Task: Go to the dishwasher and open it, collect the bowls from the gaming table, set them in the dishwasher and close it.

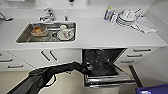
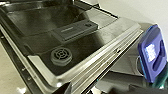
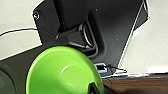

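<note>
Already the dishwasher stands open; right fingers grasp a green bowl, which could slip; left fingers' state: cannot tell.

My view looks down on a white countertop with a steel sink set into it. In the sink sit an orange-filled bowl, a white cup and a plate. Toward the far right corner stand a bottle and stacked white dishes, with a folded cloth just beside them.
</note>
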You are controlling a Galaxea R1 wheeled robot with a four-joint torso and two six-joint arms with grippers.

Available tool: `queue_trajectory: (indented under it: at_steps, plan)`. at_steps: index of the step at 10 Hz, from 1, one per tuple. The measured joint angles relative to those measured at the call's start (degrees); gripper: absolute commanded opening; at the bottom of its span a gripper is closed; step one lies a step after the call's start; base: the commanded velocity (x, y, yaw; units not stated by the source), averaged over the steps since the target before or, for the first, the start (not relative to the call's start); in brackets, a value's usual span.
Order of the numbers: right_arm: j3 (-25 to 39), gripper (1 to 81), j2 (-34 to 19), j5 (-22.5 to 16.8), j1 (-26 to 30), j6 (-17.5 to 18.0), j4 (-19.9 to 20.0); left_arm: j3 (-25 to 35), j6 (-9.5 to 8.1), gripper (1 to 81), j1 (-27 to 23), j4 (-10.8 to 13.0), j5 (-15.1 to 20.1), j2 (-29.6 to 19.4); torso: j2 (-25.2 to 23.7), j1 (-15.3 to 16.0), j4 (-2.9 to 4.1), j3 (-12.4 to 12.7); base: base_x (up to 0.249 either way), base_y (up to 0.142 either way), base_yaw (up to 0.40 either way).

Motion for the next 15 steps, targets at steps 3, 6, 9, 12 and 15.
queue_trajectory:
  at_steps: [3,6,9,12,15]
  plan:
    - [13.23,1.0,-7.41,-0.63,3.69,0.00,0.05,11.17,0.02,81.1,4.83,1.15,-0.37,-13.78,0.00,0.00,0.00,0.00,0.000,0.000,0.000]
    - [24.81,1.0,-15.63,-1.48,11.33,0.05,1.33,18.12,0.11,81.1,16.35,4.94,-2.02,-22.10,0.00,0.00,0.00,0.00,0.000,0.000,0.000]
    - [31.28,1.0,-18.35,-2.19,21.11,0.05,5.75,18.77,0.63,81.1,28.99,9.68,-8.08,-24.83,0.00,0.00,0.00,0.00,0.000,0.000,0.000]
    - [33.60,1.0,-19.72,-3.57,30.89,0.05,11.43,18.82,1.06,81.1,41.67,14.92,-15.36,-27.51,0.00,0.00,0.00,0.00,0.000,0.000,0.000]
    - [32.28,1.0,-17.77,-4.68,37.84,0.16,16.94,14.62,1.10,81.1,51.52,19.27,-23.60,-27.98,0.00,0.00,0.00,0.00,0.000,0.000,0.000]
